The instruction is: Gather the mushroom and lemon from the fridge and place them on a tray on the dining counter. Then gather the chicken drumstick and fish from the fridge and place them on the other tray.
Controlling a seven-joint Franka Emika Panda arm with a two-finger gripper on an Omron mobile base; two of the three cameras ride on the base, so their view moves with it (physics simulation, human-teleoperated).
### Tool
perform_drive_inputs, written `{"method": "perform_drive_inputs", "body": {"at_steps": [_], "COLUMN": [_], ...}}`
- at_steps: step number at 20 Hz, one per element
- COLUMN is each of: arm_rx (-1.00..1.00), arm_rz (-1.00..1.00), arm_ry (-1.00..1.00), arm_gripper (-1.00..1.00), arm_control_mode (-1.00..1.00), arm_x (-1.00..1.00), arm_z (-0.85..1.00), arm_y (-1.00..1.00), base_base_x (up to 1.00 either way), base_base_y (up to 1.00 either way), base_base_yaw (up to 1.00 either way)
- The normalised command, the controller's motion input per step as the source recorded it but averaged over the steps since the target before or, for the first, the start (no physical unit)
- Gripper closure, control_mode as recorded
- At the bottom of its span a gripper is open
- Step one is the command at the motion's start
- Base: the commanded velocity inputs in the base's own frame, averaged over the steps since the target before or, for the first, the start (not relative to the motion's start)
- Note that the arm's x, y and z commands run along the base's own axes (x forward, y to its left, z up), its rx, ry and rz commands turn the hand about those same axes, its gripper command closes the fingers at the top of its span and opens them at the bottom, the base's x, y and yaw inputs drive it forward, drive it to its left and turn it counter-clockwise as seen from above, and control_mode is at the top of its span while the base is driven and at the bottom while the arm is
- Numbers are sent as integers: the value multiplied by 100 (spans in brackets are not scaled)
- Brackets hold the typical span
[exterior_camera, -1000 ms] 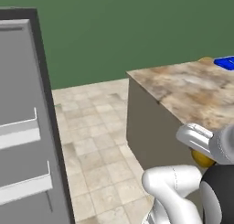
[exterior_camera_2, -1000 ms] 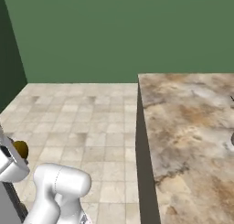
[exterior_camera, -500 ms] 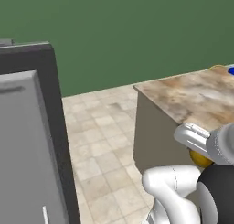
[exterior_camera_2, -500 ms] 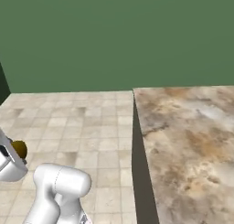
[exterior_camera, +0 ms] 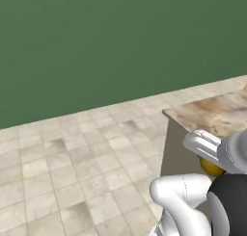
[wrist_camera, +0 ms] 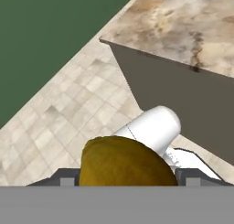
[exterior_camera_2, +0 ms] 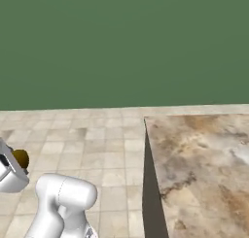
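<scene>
A yellow lemon (wrist_camera: 128, 161) sits between my gripper's (wrist_camera: 129, 181) two fingertips, low in the hand view, and the gripper is shut on it. From the left base view the lemon (exterior_camera: 211, 167) peeks out under the white hand at the lower right, where the gripper (exterior_camera: 213, 163) holds it level with the counter's side. In the right base view the lemon (exterior_camera_2: 20, 158) shows at the left edge, in the gripper (exterior_camera_2: 16, 161). The dining counter (exterior_camera_2: 199, 159) with its marbled top lies to the right, apart from the lemon.
A dark green wall (exterior_camera: 106, 42) runs across the back. Beige floor tiles (exterior_camera: 72, 158) spread between the wall and the counter's grey side panel (wrist_camera: 183, 99). The counter's far corner juts toward the wall.
The whole picture has swung: the base has turned, so the fridge door has left the left base view and the counter has slid right. The lemon stays in the gripper.
</scene>
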Motion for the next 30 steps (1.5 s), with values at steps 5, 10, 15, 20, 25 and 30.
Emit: {"method": "perform_drive_inputs", "body": {"at_steps": [5,10,15,20,25,30], "arm_rx": [0,0,0,0,0,0], "arm_rz": [0,0,0,0,0,0], "arm_ry": [0,0,0,0,0,0], "arm_gripper": [100,100,100,100,100,100], "arm_control_mode": [100,100,100,100,100,100], "arm_x": [0,0,0,0,0,0], "arm_z": [0,0,0,0,0,0], "arm_y": [0,0,0,0,0,0], "base_base_x": [100,100,100,100,97,82], "base_base_y": [14,29,38,38,34,24], "base_base_yaw": [-8,-14,-25,-35,-38,-46]}}
